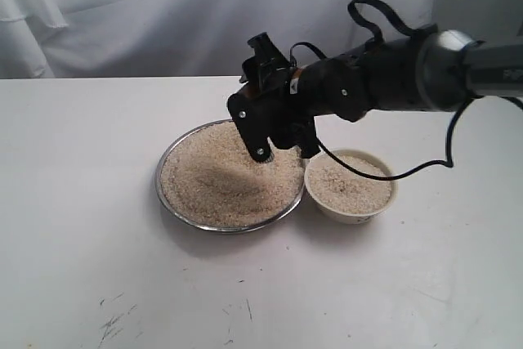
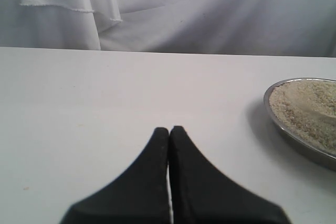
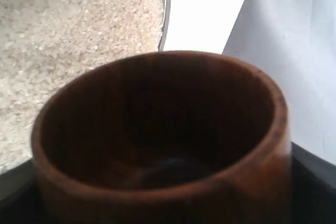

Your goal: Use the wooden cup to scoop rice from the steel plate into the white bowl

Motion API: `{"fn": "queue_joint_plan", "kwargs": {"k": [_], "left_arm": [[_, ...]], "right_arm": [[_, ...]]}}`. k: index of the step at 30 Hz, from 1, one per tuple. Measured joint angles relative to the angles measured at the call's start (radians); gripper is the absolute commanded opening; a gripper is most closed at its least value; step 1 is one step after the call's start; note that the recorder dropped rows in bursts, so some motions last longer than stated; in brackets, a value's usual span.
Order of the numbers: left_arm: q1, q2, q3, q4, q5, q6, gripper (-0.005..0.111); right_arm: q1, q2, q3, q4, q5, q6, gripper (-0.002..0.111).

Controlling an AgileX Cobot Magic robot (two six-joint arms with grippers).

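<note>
The steel plate (image 1: 158,179) lies at mid-table, heaped with rice (image 1: 212,181). To its right, touching it, the white bowl (image 1: 351,212) also holds rice (image 1: 350,184). My right gripper (image 1: 284,149) hangs low over the plate's right half. In the right wrist view the wooden cup (image 3: 157,195) fills the frame, gripped between black fingers (image 3: 315,171), its dark inside empty, mouth facing the rice (image 3: 79,35) and the plate's rim (image 3: 164,30). My left gripper (image 2: 169,129) is shut on nothing above bare table, left of the plate (image 2: 294,135); it is outside the exterior view.
A white cloth backdrop (image 1: 163,14) hangs behind the white table (image 1: 73,226). A black cable (image 1: 425,161) loops from the right arm down past the bowl. Dark scuff marks (image 1: 114,324) show near the table's front edge.
</note>
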Motion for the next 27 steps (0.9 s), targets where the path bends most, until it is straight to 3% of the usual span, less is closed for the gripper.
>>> {"fn": "queue_joint_plan", "kwargs": {"k": [12,27], "left_arm": [[0.0,0.0,0.0,0.0,0.0,0.0,0.0],[0.0,0.0,0.0,0.0,0.0,0.0,0.0]], "right_arm": [[0.031,0.129,-0.049,0.0,-0.052,-0.284,0.0],[0.04,0.183,-0.052,0.003,-0.029,-0.327,0.0]]}}
